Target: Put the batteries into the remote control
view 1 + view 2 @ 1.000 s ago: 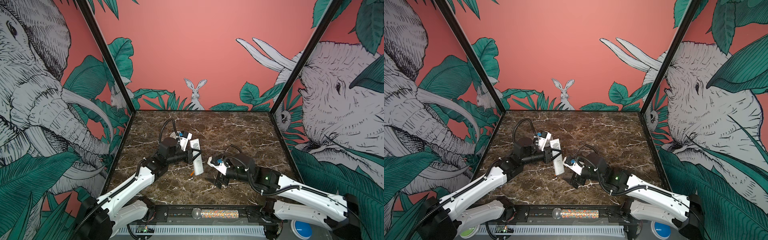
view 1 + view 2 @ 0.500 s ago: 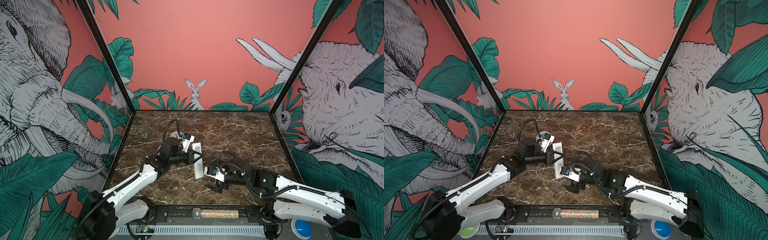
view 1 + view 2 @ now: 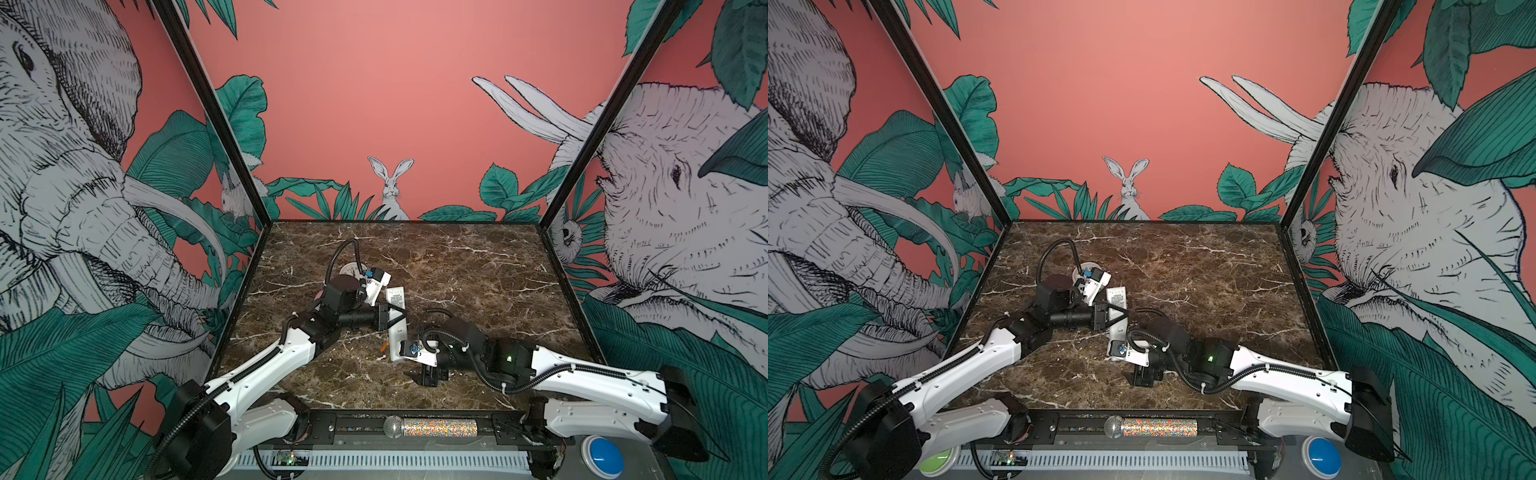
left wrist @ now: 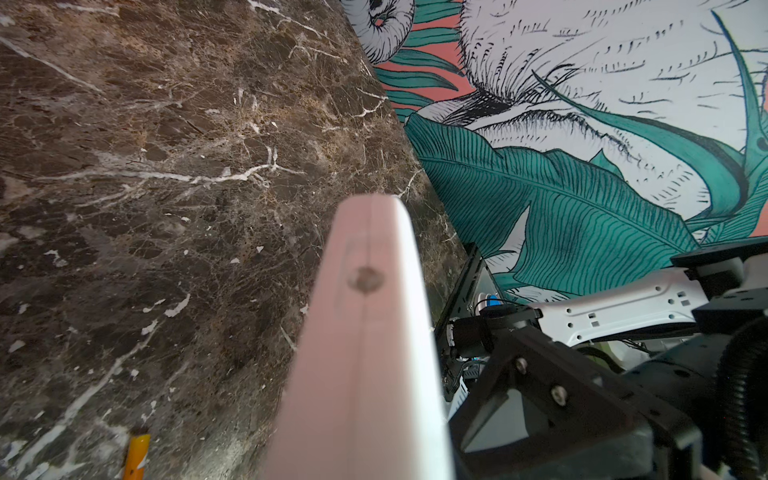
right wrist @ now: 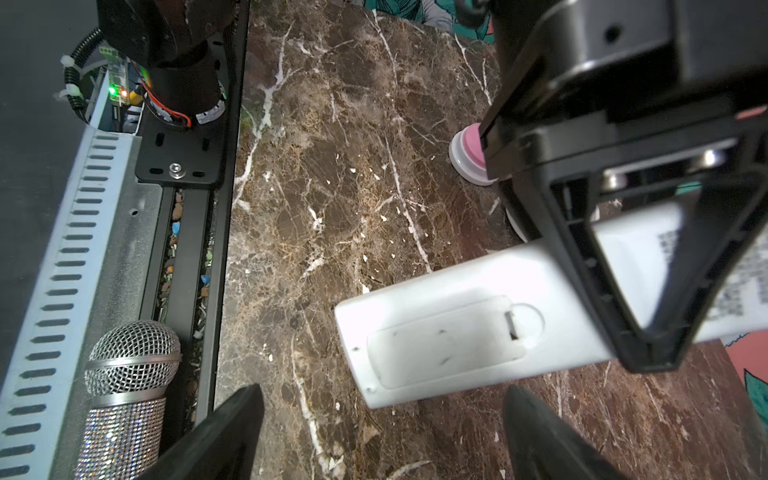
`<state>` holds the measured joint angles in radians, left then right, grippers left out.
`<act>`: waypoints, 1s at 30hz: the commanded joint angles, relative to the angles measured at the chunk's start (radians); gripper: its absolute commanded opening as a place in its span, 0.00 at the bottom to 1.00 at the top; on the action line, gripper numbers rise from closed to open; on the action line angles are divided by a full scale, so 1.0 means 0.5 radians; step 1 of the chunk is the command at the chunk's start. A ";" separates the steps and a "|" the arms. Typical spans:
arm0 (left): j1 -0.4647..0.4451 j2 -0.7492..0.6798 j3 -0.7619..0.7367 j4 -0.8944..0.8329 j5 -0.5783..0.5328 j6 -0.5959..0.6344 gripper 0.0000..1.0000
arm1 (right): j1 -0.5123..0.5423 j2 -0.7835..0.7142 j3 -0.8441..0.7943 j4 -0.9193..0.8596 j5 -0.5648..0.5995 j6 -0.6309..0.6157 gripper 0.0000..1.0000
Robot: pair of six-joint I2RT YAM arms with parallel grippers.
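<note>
The white remote control (image 3: 396,296) has its back and label facing up, and my left gripper (image 3: 392,318) is shut across its middle. In the right wrist view the remote control (image 5: 457,332) shows its closed battery cover, and a left finger (image 5: 623,291) crosses it. My right gripper (image 5: 382,436) is open, with its fingertips either side of the remote's near end and not touching it. In both top views the right gripper (image 3: 430,376) (image 3: 1144,378) hangs just in front of that end. One orange battery (image 3: 384,345) (image 4: 137,455) lies on the marble beside the remote control (image 4: 365,332).
A round white clock (image 3: 349,269) sits behind the left arm. A small white object with a pink top (image 5: 469,156) stands near the left wrist. A glitter microphone (image 3: 432,427) (image 5: 124,395) lies in the front rail. Walls close in the marble table (image 3: 478,270).
My right gripper has swung left and lower, toward the remote's near end. The left gripper keeps its hold and has shifted the remote slightly right.
</note>
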<state>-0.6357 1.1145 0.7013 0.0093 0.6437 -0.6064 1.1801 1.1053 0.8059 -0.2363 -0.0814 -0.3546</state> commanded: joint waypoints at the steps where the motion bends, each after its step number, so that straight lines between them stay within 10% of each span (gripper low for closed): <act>1: 0.011 -0.018 -0.020 0.052 0.050 -0.013 0.00 | 0.023 0.009 0.073 0.093 0.054 -0.050 0.92; 30: 0.005 0.007 -0.047 0.168 0.084 -0.099 0.00 | 0.038 0.168 0.155 0.126 0.046 -0.094 0.91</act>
<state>-0.6357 1.1271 0.6842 0.0547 0.6697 -0.6472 1.1923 1.1835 0.8646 -0.2047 -0.0418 -0.3965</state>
